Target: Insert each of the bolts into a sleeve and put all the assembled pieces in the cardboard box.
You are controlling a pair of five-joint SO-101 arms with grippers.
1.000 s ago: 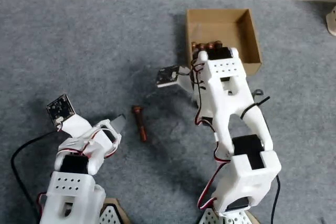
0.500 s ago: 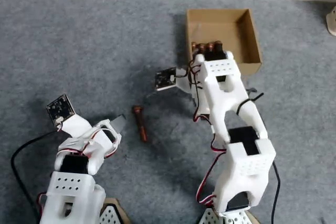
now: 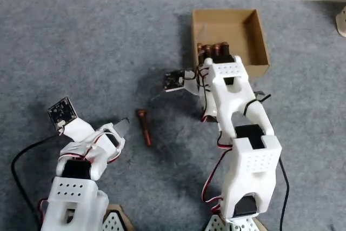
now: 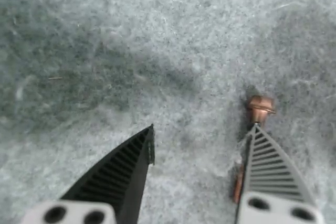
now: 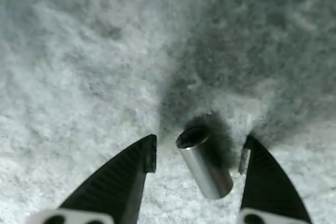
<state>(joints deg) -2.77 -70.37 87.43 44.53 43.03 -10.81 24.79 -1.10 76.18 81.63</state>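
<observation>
A copper bolt (image 3: pixel 144 127) lies on the grey carpet, head pointing away from the arms. My left gripper (image 3: pixel 121 128) sits just left of it, open; in the left wrist view the bolt (image 4: pixel 261 106) lies along the inner edge of one finger (image 4: pixel 268 171) of the gripper (image 4: pixel 203 127). A silver sleeve (image 5: pixel 205 166) lies tilted on the carpet between the spread fingers of my right gripper (image 5: pixel 199 140), open and apart from it. The cardboard box (image 3: pixel 258 31) stands at the back, with several copper pieces (image 3: pixel 212 48) by its near wall.
The right arm (image 3: pixel 232 96) stretches up the right side to just short of the box's front. A white object (image 3: pixel 341 21) sits at the right edge. A black cable (image 3: pixel 21 155) runs beside the left arm's base. Bare carpet lies at the left and the back.
The right arm has folded further forward and its wrist camera shifted slightly toward the box. The left arm and the bolt have not moved.
</observation>
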